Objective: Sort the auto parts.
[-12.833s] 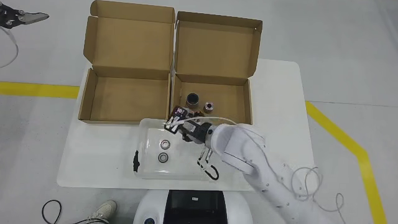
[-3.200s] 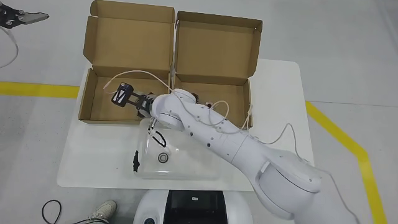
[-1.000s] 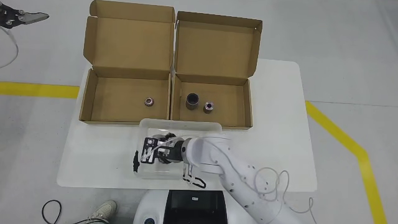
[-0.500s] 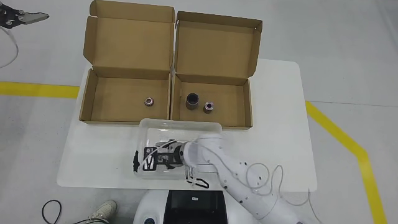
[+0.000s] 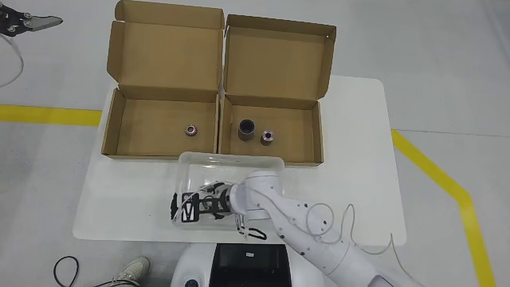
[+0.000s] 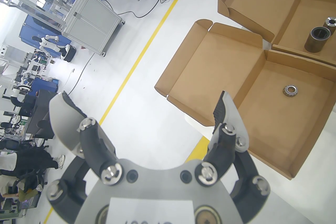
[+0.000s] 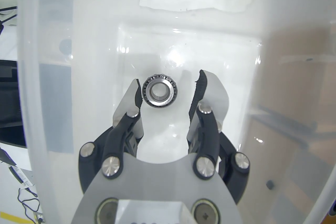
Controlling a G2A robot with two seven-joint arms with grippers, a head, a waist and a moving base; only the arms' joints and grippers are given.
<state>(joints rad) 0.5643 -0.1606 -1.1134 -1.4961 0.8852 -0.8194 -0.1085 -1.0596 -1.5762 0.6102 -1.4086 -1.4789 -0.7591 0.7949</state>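
Left pincer: held out beyond the left edge of the surface, over the floor. Its fingers are spread wide with nothing between them.

Left box: open cardboard, lid flap folded back, set at the back-left part of the surface. One ring bearing lies flat on its floor, towards the wall shared with the neighbouring box.

Clear bin: transparent plastic, at the front edge of the surface, just in front of the two boxes. The right pincer reaches down inside it, towards the bin's left end. Its fingers are released and parted. The loose bearing lies flat on the bin floor between the two fingertips, bore facing up. It sits close against one finger pad; whether they touch cannot be told. A clear gap separates it from the other finger, so the part is straddled but not gripped.

Right box: open cardboard, side by side with the left box and touching it. On its floor stand a dark sleeve and, just beside it, a small collar.
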